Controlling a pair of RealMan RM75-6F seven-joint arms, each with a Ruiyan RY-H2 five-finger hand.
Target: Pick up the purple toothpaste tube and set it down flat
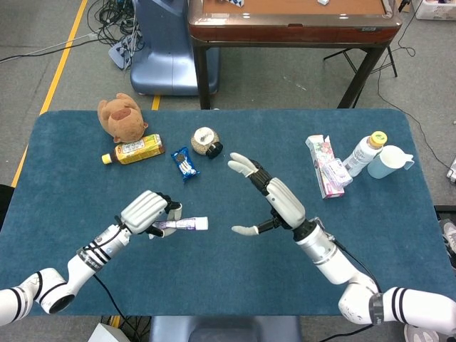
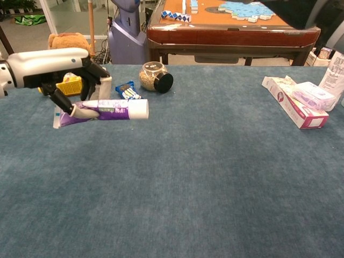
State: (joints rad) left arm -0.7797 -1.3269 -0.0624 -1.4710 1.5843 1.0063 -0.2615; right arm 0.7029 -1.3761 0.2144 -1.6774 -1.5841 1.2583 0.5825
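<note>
My left hand [image 1: 146, 211] [image 2: 59, 67] holds the purple toothpaste tube [image 1: 182, 224] [image 2: 102, 111] near its flat tail end. The tube lies nearly level, white cap pointing right, well above the blue table cloth. My right hand [image 1: 274, 200] is open, fingers spread, to the right of the tube and apart from it. In the chest view only a dark edge of the right hand shows at the top right.
Behind the tube lie a small blue snack packet [image 1: 184, 163] [image 2: 128, 91], a round jar with a black lid [image 1: 206, 142] [image 2: 155, 77], a yellow tea bottle [image 1: 135, 149] and a brown plush toy [image 1: 122, 117]. At the right are a pink box [image 1: 325, 166] [image 2: 294, 103], a white bottle [image 1: 364, 154] and a pale cup [image 1: 389, 162].
</note>
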